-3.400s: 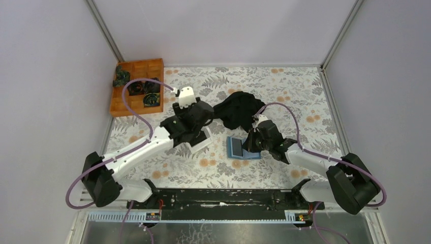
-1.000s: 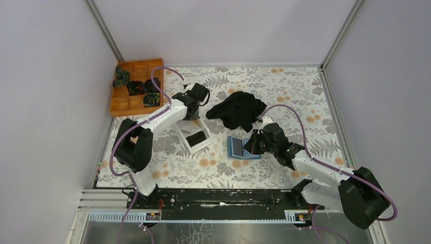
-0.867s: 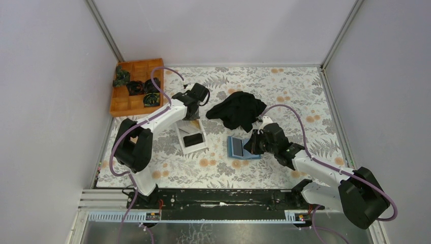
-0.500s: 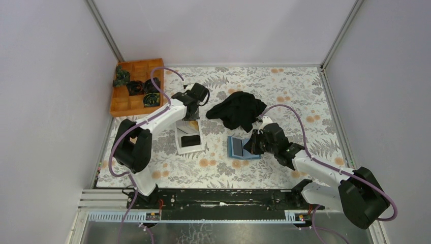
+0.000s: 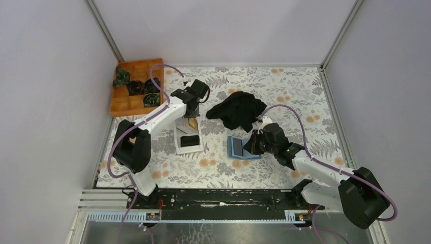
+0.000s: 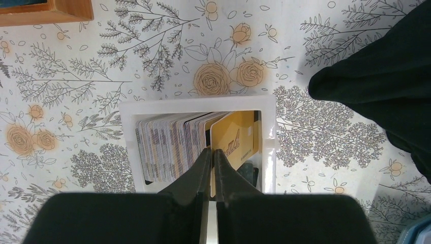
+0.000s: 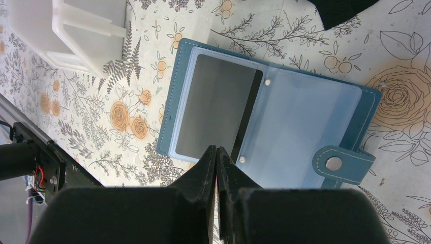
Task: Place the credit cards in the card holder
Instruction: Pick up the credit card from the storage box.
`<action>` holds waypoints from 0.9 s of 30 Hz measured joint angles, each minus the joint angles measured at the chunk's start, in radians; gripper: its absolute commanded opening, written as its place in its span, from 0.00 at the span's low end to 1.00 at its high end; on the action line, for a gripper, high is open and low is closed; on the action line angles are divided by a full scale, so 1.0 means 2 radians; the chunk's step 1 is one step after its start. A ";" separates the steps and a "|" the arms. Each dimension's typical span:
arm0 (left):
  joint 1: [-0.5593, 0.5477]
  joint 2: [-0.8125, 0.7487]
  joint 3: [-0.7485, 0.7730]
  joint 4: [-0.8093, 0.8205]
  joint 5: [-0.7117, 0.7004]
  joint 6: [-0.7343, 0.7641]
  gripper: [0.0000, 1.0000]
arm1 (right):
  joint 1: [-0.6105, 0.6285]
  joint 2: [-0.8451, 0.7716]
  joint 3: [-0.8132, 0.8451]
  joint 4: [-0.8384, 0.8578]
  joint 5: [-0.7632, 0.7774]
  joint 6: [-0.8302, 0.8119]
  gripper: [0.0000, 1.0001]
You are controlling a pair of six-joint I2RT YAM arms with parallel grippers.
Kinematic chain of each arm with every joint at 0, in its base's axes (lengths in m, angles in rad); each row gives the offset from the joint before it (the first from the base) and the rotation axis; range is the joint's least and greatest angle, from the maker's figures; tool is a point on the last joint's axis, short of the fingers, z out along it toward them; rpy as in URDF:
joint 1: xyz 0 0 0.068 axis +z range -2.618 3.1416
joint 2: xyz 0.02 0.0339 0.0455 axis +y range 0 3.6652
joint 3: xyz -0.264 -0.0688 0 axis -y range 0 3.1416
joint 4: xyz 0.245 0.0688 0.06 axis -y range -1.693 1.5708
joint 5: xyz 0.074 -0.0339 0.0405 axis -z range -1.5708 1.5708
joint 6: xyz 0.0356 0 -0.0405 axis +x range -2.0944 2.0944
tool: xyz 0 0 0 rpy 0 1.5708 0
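In the left wrist view the white tray (image 6: 193, 102) holds a fanned stack of pale credit cards (image 6: 170, 142) and a gold card (image 6: 235, 140). My left gripper (image 6: 212, 151) is shut on the gold card's near edge, and a black card (image 6: 252, 173) lies beneath it. From above, the gold card (image 5: 192, 123) stands tilted in the tray (image 5: 178, 146). The teal card holder (image 7: 305, 117) lies open with a dark card (image 7: 213, 107) in its left sleeve. My right gripper (image 7: 217, 148) is shut at the holder's near edge; I cannot tell whether it pinches a sleeve.
A black cloth (image 5: 238, 109) lies behind the card holder (image 5: 236, 148), close to the tray's right side. A wooden compartment box (image 5: 134, 87) with dark items sits at the back left. The floral tablecloth covers the whole table.
My left gripper has closed on the gold card in the tray, and the tray has turned and slid slightly left. The right arm has shifted slightly; the card holder has not moved.
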 measured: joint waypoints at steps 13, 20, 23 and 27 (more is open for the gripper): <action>0.000 -0.001 0.002 -0.004 0.000 0.003 0.15 | 0.000 0.000 0.000 0.000 0.000 0.000 0.07; 0.004 -0.001 0.002 -0.006 0.000 0.007 0.11 | 0.000 0.000 0.000 0.000 0.000 0.000 0.07; 0.006 -0.001 0.002 -0.006 0.002 0.007 0.06 | 0.000 0.000 0.000 0.000 0.000 0.000 0.07; 0.006 -0.001 0.002 -0.006 0.005 0.007 0.00 | 0.000 0.000 0.000 0.000 0.000 0.000 0.07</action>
